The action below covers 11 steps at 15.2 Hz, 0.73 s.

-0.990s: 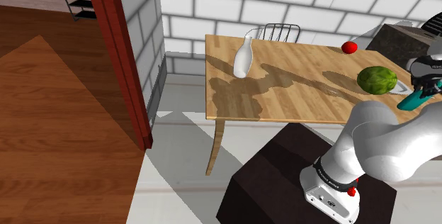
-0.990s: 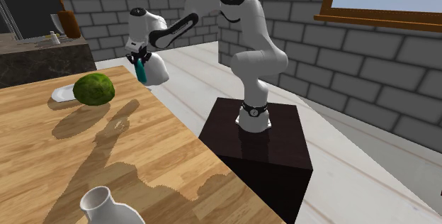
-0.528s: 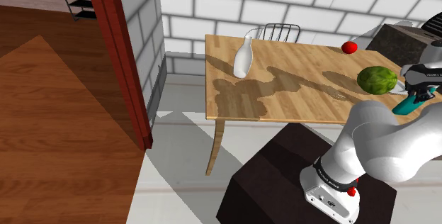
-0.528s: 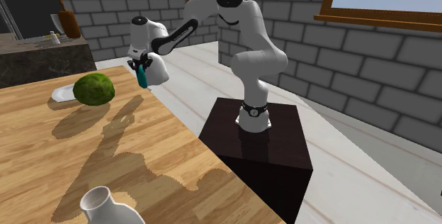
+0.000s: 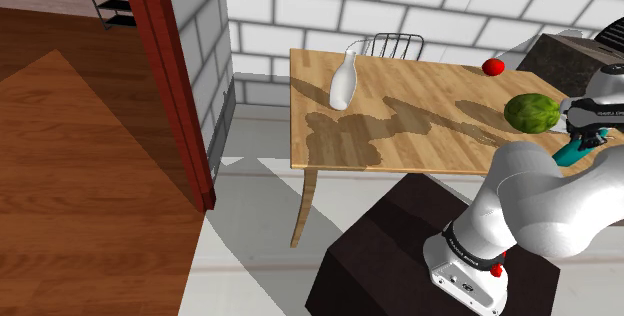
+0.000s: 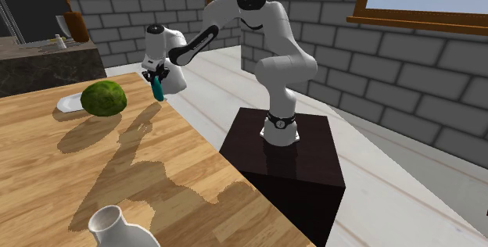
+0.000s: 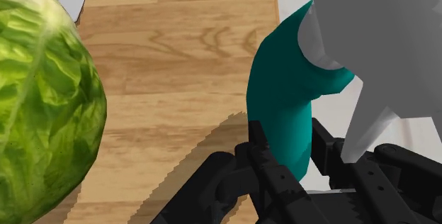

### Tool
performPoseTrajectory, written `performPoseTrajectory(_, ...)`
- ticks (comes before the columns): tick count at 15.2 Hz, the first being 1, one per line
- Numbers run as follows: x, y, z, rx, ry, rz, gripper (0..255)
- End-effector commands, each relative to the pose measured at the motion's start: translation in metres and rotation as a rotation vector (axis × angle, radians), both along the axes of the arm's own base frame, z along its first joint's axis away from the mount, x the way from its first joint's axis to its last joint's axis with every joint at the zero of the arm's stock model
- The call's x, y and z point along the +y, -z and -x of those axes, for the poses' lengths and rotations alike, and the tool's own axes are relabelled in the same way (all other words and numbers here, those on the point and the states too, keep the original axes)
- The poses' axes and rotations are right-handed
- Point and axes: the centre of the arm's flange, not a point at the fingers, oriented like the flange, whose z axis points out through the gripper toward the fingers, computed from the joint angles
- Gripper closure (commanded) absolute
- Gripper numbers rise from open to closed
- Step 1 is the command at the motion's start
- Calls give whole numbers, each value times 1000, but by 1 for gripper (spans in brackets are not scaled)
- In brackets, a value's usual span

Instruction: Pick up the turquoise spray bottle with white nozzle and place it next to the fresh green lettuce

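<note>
Teal spray bottle (image 6: 157, 87) clasped in the black gripper (image 6: 159, 73) over the wooden table's (image 6: 117, 167) near edge, close beside the lettuce (image 6: 104, 97).

In the wrist view the smooth, curved teal body (image 7: 283, 109) is pinched between the two fingers (image 7: 258, 155). Its long axis runs away from them, roughly along the gripper's own line, and a pale, angular nozzle head (image 7: 368, 66) sits at the far end. In the second exterior view the bottle hangs nearly upright below the hand, slightly tilted. The lettuce is a round, crinkled, veined green head, partly resting on a flat white plate (image 6: 70, 102). The tabletop shows pale wood grain. Well apart on it stand a smooth white narrow-necked vase (image 5: 343, 82) and a small red fruit (image 5: 492, 66).
</note>
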Motion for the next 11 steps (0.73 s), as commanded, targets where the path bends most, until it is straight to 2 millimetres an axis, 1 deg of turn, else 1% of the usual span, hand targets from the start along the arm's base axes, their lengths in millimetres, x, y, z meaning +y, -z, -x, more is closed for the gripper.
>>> performPoseTrajectory(1,0,0,0,0,0,0,255)
performPoseTrajectory(3,0,0,0,0,0,0,255)
performPoseTrajectory(4,0,0,0,0,0,0,0)
performPoseTrajectory(9,0,0,0,0,0,0,0)
performPoseTrajectory(11,10,-23,-8,0,0,0,0)
